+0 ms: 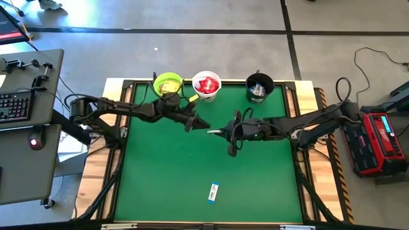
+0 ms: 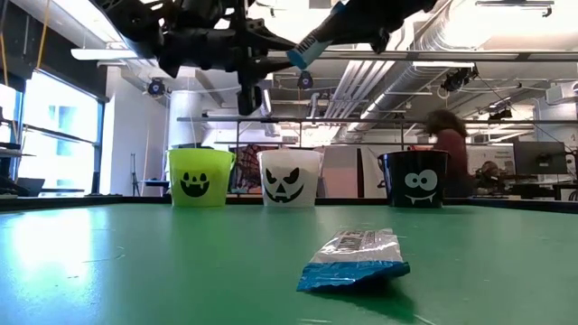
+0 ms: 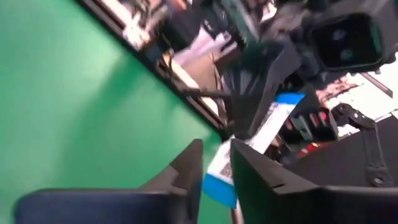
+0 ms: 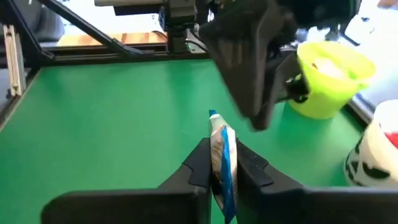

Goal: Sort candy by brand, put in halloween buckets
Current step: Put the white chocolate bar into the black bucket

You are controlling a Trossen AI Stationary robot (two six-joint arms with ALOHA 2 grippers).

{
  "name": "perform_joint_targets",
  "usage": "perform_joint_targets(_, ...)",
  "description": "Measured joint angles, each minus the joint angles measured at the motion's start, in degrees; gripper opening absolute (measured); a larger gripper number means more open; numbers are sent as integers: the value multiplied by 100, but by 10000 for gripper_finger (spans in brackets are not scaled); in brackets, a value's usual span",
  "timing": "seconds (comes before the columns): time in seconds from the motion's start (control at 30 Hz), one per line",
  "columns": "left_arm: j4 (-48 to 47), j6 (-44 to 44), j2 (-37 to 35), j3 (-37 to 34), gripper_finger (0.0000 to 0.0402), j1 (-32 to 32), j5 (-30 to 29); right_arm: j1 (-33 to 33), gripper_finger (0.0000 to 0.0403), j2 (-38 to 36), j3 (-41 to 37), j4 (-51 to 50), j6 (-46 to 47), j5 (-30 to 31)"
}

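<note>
A: How far along does the sorting look?

B: Nearly done, I'd judge. The lime green bucket (image 1: 168,84) holds yellow packets (image 1: 170,85), the white bucket (image 1: 206,85) holds red packets (image 1: 207,84), and the black bucket (image 1: 259,86) has something pale in it, likely blue-and-white bars, though I can't make them out

A: What's left?

B: Two bars outside the buckets. One blue-and-white bar (image 1: 214,191) lies flat on the green table (image 1: 160,179), near the front edge, well apart from both arms. The other, the held bar (image 4: 222,155), is up in the air over the middle of the table, between the two arms

A: Who has it?

B: The right gripper (image 4: 221,163) has its fingers pressed on one end, pinching it. The left gripper (image 3: 214,165) meets it from the other side; its fingers sit either side of the bar's far end with a slight gap, so I can't tell whether they grip it. It looks like a handover

A: Counts?

B: Three buckets in a row at the far edge, two arms, two loose bars. The pieces inside the buckets are too heaped to count
</note>
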Motion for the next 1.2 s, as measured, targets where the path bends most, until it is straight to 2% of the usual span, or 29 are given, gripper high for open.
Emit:
perform_joint_targets(0.13, 347, 329, 0, 0, 112, 18, -118, -130, 18, -169, 1, -274, 304, 68)
perform_joint_targets(0.3, 436, 787, 0, 0, 150, 62, -221, -527, 18, -615, 4, -1127, 879, 318)
perform_joint_targets(0.47, 476, 1100, 0, 0, 158, 13, -310, -1367, 18, -1235, 4, -2234, 1543, 688)
perform_joint_targets(0.6, 479, 1362, 0, 0, 158, -70, -361, -2414, 18, -1482, 9, -3029, 1740, 847)
perform_joint_targets(0.77, 478, 1505, 0, 0, 158, -135, -360, -3821, 19, -1371, 7, -3193, 1660, 368)
perform_joint_targets(0.93, 477, 1512, 0, 0, 158, -135, -360, -4950, 19, -961, 7, -3172, 1552, -153)
perform_joint_targets(1.07, 477, 1502, 2, 0, 158, -133, -359, -5604, 19, -413, 7, -2970, 1491, -1063)
perform_joint_targets(1.2, 475, 1511, 0, 0, 159, -133, -360, -5979, 19, 137, 7, -2833, 1556, -1463)
